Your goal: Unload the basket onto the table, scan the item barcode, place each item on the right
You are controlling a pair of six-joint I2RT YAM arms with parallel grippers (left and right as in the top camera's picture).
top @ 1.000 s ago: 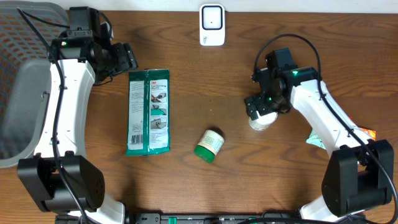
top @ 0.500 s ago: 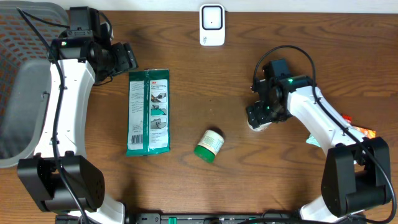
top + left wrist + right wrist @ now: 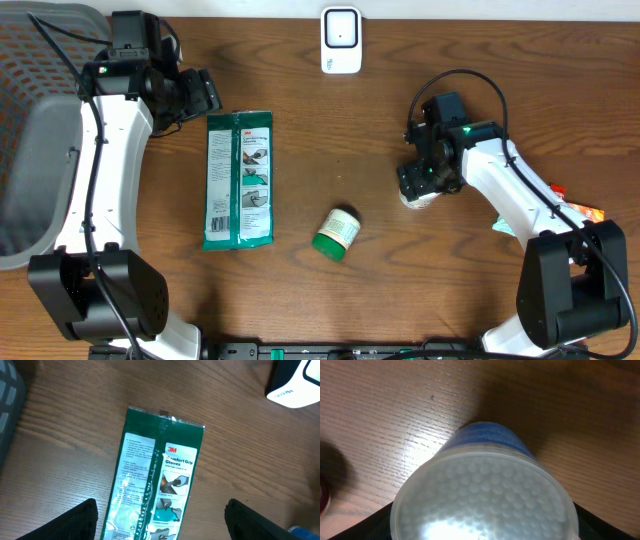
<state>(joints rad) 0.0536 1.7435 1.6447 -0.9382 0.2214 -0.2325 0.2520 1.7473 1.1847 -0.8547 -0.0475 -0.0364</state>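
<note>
Straddles white-lidded blue plastic tub with right claw, grip impossible to tell; holds left claw wide, flat green plastic glove packet just ahead.

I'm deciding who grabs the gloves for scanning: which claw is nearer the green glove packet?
Left. The left claw hovers open just off the glove packet's far end; the right claw is well across the table, over a blue-and-white container.
</note>
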